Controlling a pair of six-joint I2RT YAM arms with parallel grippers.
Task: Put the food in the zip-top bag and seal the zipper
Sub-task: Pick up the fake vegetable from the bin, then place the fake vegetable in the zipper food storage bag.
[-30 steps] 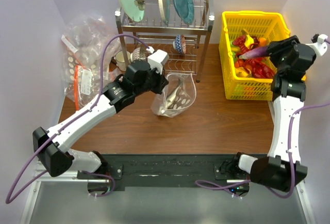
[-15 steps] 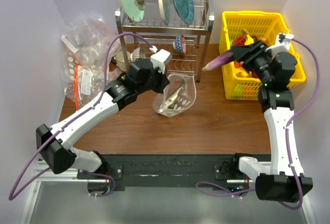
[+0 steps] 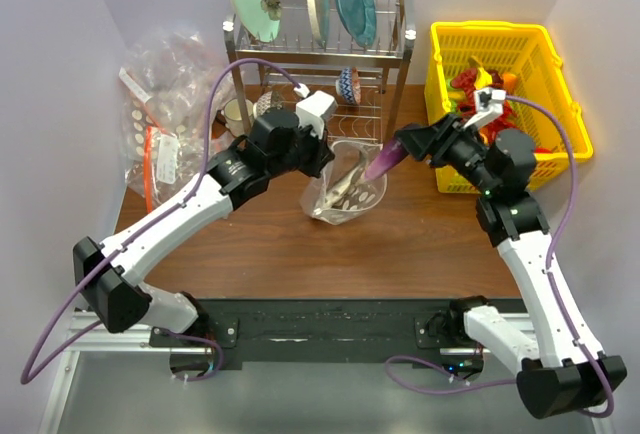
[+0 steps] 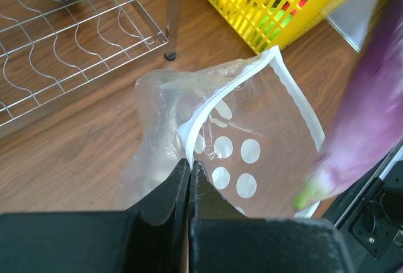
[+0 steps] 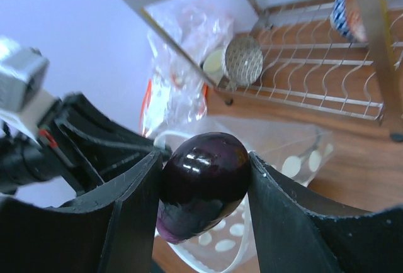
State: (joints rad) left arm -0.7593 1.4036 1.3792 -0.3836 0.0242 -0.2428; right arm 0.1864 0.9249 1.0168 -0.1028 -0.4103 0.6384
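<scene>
The zip-top bag (image 3: pixel 345 186), clear with white dots, stands open at the table's middle. My left gripper (image 3: pixel 318 162) is shut on its white zipper rim (image 4: pixel 203 114) and holds the mouth up; the bag (image 4: pixel 252 153) is in the middle of the left wrist view. My right gripper (image 3: pixel 405 149) is shut on a glossy purple eggplant (image 3: pixel 384 161) and holds it tip-down just over the bag's right edge. The eggplant (image 5: pixel 203 183) sits between both fingers (image 5: pixel 129 210) above the bag's mouth (image 5: pixel 283 178); it also shows blurred in the left wrist view (image 4: pixel 362 122). More food lies in the yellow basket (image 3: pixel 540 49).
A metal dish rack (image 3: pixel 320 64) with plates and bowls stands behind the bag. A pile of clear bags with orange-red strips (image 3: pixel 160 124) lies at the back left. The yellow basket (image 4: pixel 264 2) is at the back right.
My right arm has swung left from the yellow basket, carrying the eggplant to just over the bag's mouth. The left gripper still holds the bag's rim, nearly unmoved.
</scene>
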